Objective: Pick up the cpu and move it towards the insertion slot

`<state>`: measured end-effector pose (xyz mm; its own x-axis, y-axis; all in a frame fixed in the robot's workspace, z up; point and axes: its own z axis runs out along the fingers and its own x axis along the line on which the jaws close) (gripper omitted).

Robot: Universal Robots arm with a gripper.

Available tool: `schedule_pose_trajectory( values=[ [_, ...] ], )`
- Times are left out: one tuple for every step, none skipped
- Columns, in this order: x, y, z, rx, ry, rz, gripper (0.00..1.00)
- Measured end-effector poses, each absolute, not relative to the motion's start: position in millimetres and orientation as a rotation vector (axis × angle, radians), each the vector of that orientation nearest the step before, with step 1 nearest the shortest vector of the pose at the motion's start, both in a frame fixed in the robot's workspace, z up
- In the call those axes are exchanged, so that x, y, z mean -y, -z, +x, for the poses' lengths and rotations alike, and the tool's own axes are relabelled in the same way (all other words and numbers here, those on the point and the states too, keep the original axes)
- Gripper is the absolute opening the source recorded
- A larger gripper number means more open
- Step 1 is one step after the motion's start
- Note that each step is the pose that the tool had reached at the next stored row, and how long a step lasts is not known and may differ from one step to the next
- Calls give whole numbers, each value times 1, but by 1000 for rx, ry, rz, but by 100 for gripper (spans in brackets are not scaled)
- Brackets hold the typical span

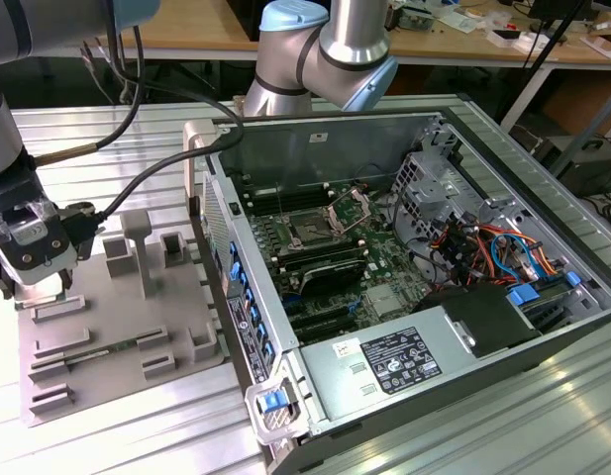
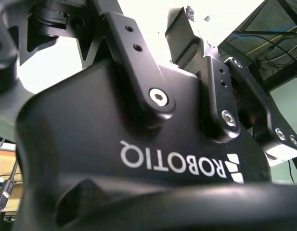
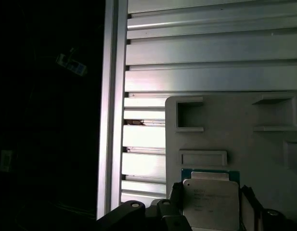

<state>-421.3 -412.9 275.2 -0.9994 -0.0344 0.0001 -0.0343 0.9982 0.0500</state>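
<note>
Hanging low over the grey tray [image 1: 137,327], the gripper [image 1: 36,282] sits at the exterior view's left. The tray lies on a silver table [image 1: 117,426] made of long metal strips. Just beside the tray, toward the exterior view's right, stands an open computer case [image 1: 315,129]. Inside the case is the insertion slot [image 1: 310,230], a dark square with a shiny frame, and its metal bracket is flipped up. The slot is well apart from the gripper. The big robot arm [image 1: 330,45] bends over the back of the case.

In the second wrist view, the gripper's black body is very close. Two black link bars [image 2: 138,62] with round screws run up it against a bright background.

In the first wrist view, the cpu [image 3: 211,197] shows its pale silver top with a thin green edge. It lies over the grey tray [image 3: 225,130], near the tray's edge by the table strips [image 3: 196,53]. It is right between the jaws. The dark fingers [image 3: 175,199] press against two opposite sides of the chip, so the jaws are clamped on it.
</note>
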Motion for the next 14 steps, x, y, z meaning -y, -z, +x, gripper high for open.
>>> schedule_pose_trajectory(
  values=[
    [413, -275, -421, 3139, 79, 54, 55],
    [413, -276, -421, 3139, 79, 54, 55],
    [413, -276, -421, 3139, 79, 54, 55],
    [413, -276, -421, 3139, 79, 54, 55],
    [413, -277, -421, 3139, 79, 54, 55],
    [413, -277, -421, 3139, 79, 54, 55],
    [413, -278, -421, 3139, 79, 54, 55],
    [413, -278, -421, 3139, 79, 54, 55],
    [413, -278, -421, 3139, 79, 54, 55],
    [413, -279, -421, 3139, 79, 54, 55],
    [413, -279, -421, 3139, 79, 54, 55],
    [413, -279, -421, 3139, 79, 54, 55],
    [413, -279, -421, 3139, 79, 54, 55],
    [413, -280, -421, 3139, 79, 54, 55]
  ],
)
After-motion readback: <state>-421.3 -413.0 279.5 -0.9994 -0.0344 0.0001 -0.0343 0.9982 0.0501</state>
